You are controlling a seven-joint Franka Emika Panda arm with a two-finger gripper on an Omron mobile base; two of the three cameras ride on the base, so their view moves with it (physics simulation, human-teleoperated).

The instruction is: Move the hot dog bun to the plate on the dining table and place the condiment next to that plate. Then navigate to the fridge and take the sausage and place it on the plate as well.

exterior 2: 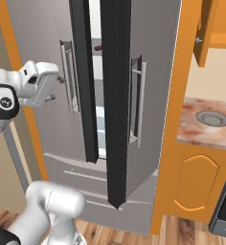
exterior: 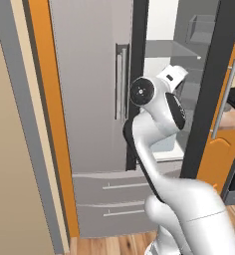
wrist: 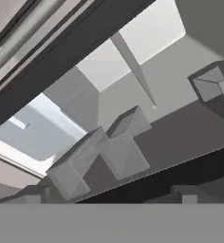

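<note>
Nearest to me, my gripper was spread wide and held nothing; its two finger tips stood far apart at the bottom of the hand view. In the right base view my hand hung in front of the left door of the fridge, at about the height of the upper part of that door's handle. It pointed toward the dark gap between the two doors. Only the right door stood open, and the two doors' black edges framed a narrow pale slot. Through this slot the hand view looked at an angle onto grey shelves and a pale drawer lower down. Deeper inside, on a high shelf, I saw a small dark red-brown shape that I took for the sausage. It lay higher than my gripper, to its right in the right base view, and further into the fridge, well apart from the fingers. Its long axis seemed to run across the slot, almost level, but it was too small for me to be sure. I judged that I had to rise, go in between the door edges, and turn the fingers across that axis.
</note>
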